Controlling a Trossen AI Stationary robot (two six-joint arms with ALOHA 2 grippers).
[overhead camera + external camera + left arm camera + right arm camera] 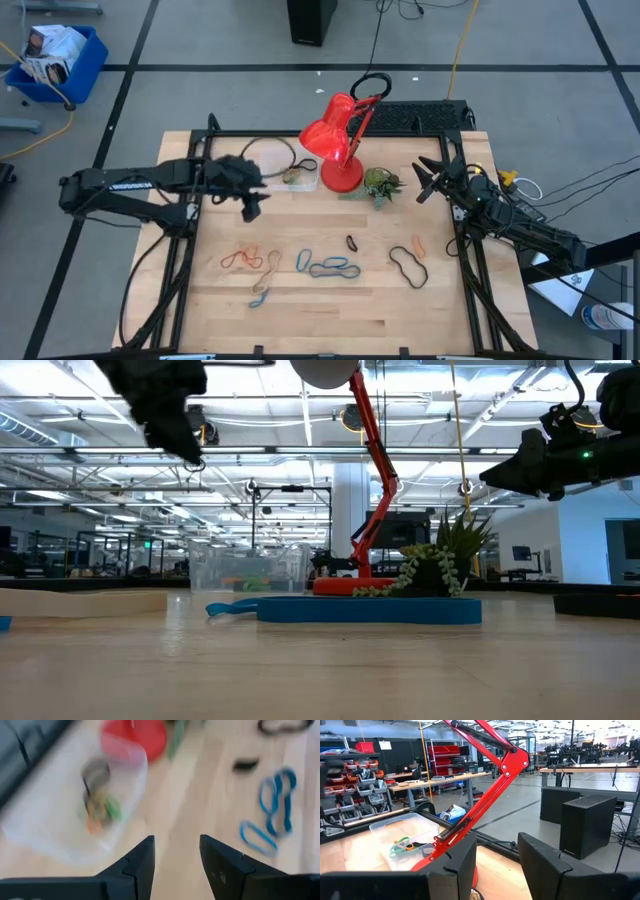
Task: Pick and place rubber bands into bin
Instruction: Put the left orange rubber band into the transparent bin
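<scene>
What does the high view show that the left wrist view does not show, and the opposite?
Only the high view shows the right gripper, waiting at the table's right edge, the lamp's shade, and the orange rubber band. Only the left wrist view shows the left gripper open and empty, with green and orange bands inside the bin. Both show the bin, the blue rubber bands and the lamp's red base.
</scene>
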